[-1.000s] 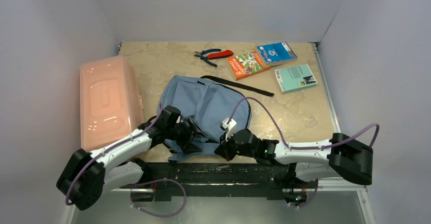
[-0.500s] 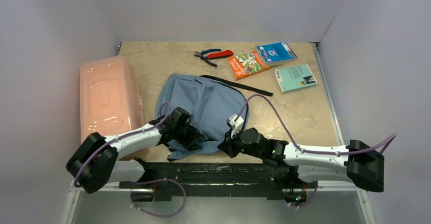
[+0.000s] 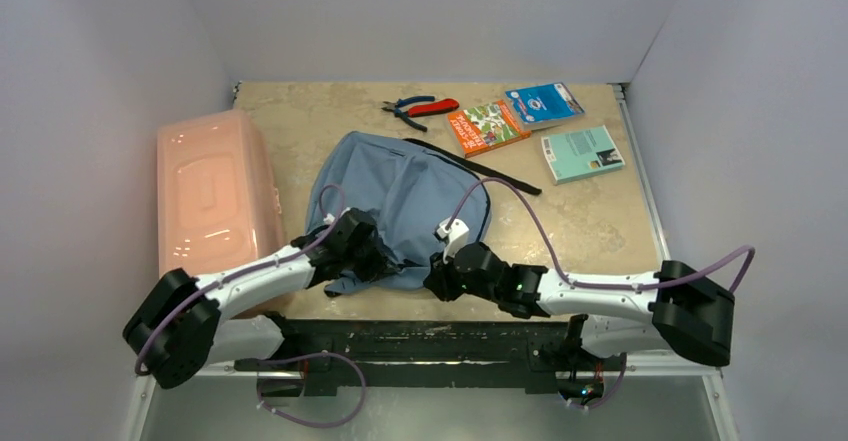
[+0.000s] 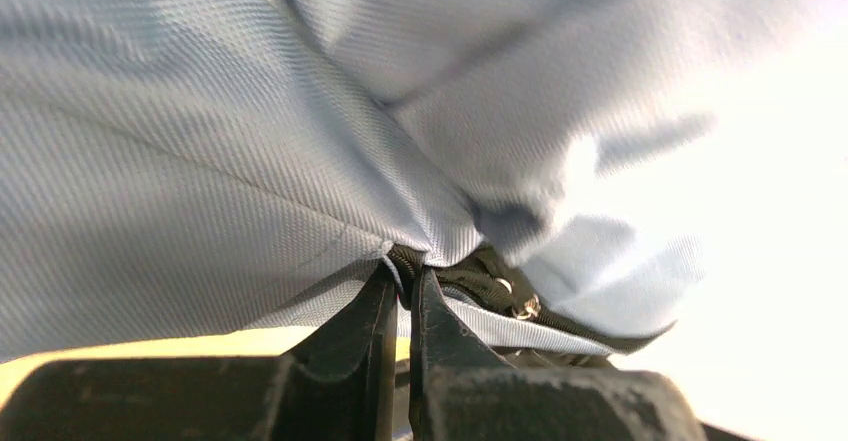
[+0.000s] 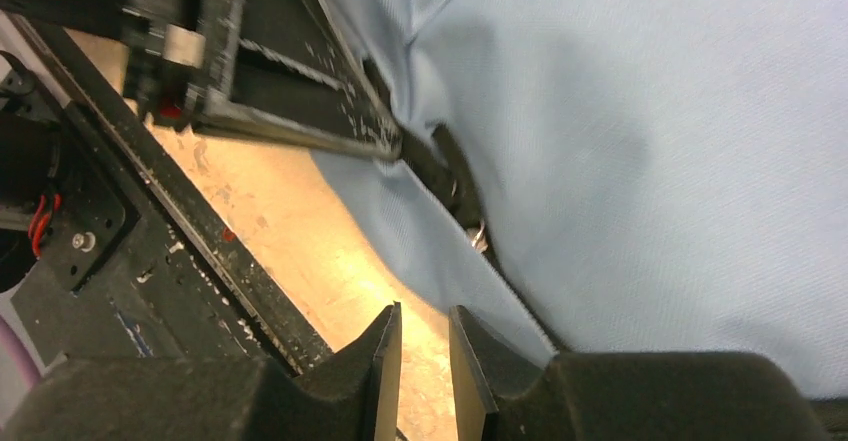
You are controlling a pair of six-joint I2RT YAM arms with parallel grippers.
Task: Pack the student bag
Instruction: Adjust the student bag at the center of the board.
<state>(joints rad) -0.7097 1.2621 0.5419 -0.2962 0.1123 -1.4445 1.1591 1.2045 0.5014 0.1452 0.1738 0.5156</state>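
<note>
Left tool (image 4: 403, 283), wrist view: both fingers are pressed together, clamped on a fold of the student bag (image 4: 200, 111) where the grey-blue cloth meets the dark zip trim (image 4: 470, 276). A small metal ring (image 4: 525, 308) hangs on that trim just to the right of the fingers. Cloth fills nearly the whole view, with a thin strip of bench (image 4: 150, 346) showing beneath it.

Right tool (image 5: 424, 331), wrist view: the fingers stand slightly apart. Only bench surface shows through the narrow gap, and nothing is held. This tool sits low over the bench at the near edge of the student bag, with the cloth just beside it.

Overhead view: the student bag lies crumpled at the middle of the bench. The left tool is at its near left corner and the right tool at its near right. One black strap (image 3: 480, 169) runs out from the bag's far side toward the right.

Pink box (image 3: 210, 196): it lies along the left edge of the bench, near the bag's left side. Whether the two touch cannot be told.

Far edge, left to right: pliers (image 3: 420, 108) with red and blue handles, an orange book (image 3: 487, 126) and a blue book (image 3: 543, 104). A teal book (image 3: 583, 153) lies a little nearer, well apart from the bag.

Black rail (image 3: 430, 341): it runs across the near edge, beside both arm bases.
</note>
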